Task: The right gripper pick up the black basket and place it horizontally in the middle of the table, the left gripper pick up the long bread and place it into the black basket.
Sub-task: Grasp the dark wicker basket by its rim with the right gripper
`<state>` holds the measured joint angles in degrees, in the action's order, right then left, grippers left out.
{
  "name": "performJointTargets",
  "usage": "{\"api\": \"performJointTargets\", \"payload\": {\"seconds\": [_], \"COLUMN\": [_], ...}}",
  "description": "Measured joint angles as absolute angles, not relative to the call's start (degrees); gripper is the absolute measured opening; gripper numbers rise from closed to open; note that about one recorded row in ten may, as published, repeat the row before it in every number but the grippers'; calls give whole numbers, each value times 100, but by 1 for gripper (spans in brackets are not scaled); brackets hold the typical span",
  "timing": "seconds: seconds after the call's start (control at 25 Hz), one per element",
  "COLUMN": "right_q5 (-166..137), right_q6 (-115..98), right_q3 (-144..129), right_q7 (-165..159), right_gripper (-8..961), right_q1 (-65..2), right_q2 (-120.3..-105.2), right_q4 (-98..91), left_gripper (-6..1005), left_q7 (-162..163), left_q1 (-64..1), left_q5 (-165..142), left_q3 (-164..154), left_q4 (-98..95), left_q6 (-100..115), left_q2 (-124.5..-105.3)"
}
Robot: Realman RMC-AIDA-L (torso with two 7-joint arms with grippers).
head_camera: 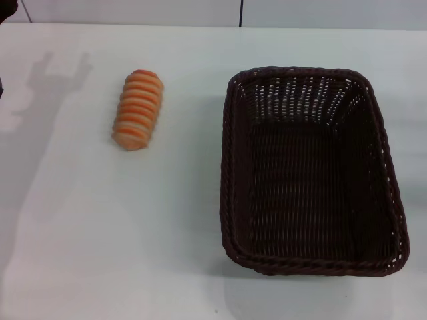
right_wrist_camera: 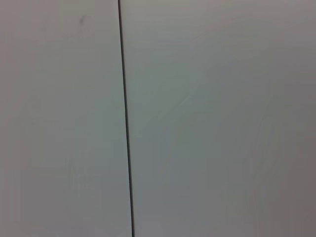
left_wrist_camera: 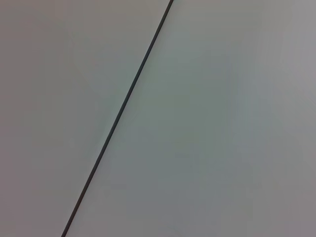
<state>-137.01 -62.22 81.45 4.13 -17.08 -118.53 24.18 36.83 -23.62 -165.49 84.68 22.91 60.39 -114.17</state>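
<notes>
The black basket (head_camera: 310,170) sits on the white table (head_camera: 133,253) at the right, its long side running away from me, and it is empty. The long bread (head_camera: 138,109), striped orange and cream, lies on the table left of the basket, well apart from it. Only a bit of the left gripper shows in the head view, at the left edge; a shadow of an arm (head_camera: 47,93) falls on the table at the far left. Both wrist views show only a plain pale surface with a thin dark seam (left_wrist_camera: 121,111), also seen in the right wrist view (right_wrist_camera: 126,118).
The table's far edge meets a pale wall with a dark vertical seam (head_camera: 240,13). Bare tabletop lies between the bread and the basket and along the near edge.
</notes>
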Motion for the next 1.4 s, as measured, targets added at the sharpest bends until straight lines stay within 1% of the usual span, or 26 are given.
{"api": "performJointTargets", "payload": {"seconds": [0.12,0.24,0.44,0.68,0.84,1.2,1.28,1.32,1.4], "right_q5": [-13833,-13988,-13990,-13990,-13995,-14001,-14005,-14075,-14153], "right_q6": [-6294,-6365,-6351,-6028,-5617,-5488,-4949,-4366,-4009], "right_q3": [8147,8191,8207,8269,8321,8337,8392,8418,8444], "right_q7": [406,430,438,442,444,452,453,454,454], "right_gripper": [421,452,638,781,781,782,782,782,782], "right_q1": [-1627,-1539,-1579,-1575,-1525,-1519,-1489,-1421,-1357], "right_q2": [-11826,-11854,-11855,-11841,-11787,-11775,-11740,-11694,-11669], "right_q4": [2470,2594,2624,2866,3158,3226,3488,3859,4123], "left_gripper": [861,861,861,861,861,861,861,861,861], "left_q7": [3683,3685,3684,3679,3674,3654,3645,3645,3655], "left_q1": [-2359,-2346,-2346,-2362,-2384,-2395,-2400,-2405,-2408], "left_q5": [-16550,-16550,-16550,-16550,-16550,-16549,-16543,-16542,-16540], "left_q3": [8467,8474,8496,8507,8508,8520,8558,8570,8570], "left_q4": [2284,2294,2293,2271,2249,2241,2237,2233,2233], "left_q6": [6033,6035,6031,6031,6031,6028,6027,6023,6019], "left_q2": [-11414,-11413,-11428,-11437,-11436,-11435,-11434,-11434,-11431]}}
